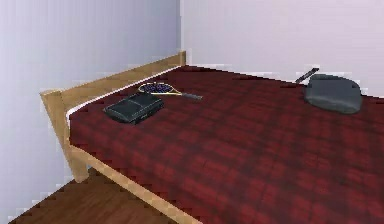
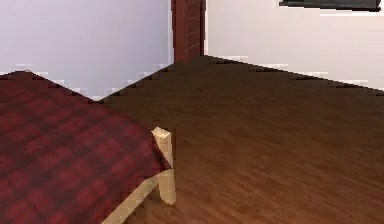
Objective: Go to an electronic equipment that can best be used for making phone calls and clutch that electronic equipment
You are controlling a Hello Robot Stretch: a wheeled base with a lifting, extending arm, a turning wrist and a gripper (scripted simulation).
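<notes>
Forward view: low bed with light wooden frame and dark red plaid cover [image 1: 250,150], set into a corner of pale walls.
On the cover, toward the forward view's left: flat dark rectangular slab [image 1: 133,108], lying flat near the wooden end board. Just beyond it, close but whether touching not discernible: racket with dark oval head and straight handle [image 1: 166,91].
Toward the forward view's right, well apart from those two: rounded grey cushion-like lump [image 1: 335,93], and at its left edge a slim dark bar [image 1: 301,77], lying aslant.
Phone not identified with certainty. Nearest candidate by shape is the slim dark bar, on the bed's far right part beside the grey lump.
Arm side view: corner of the same plaid bed with a short light wooden post [image 2: 163,160], dark brown plank floor [image 2: 280,130], red brick column [image 2: 188,28] at the far wall, dark-framed panel [image 2: 330,4] on the wall at top right.
End effector state: cannot tell.
</notes>
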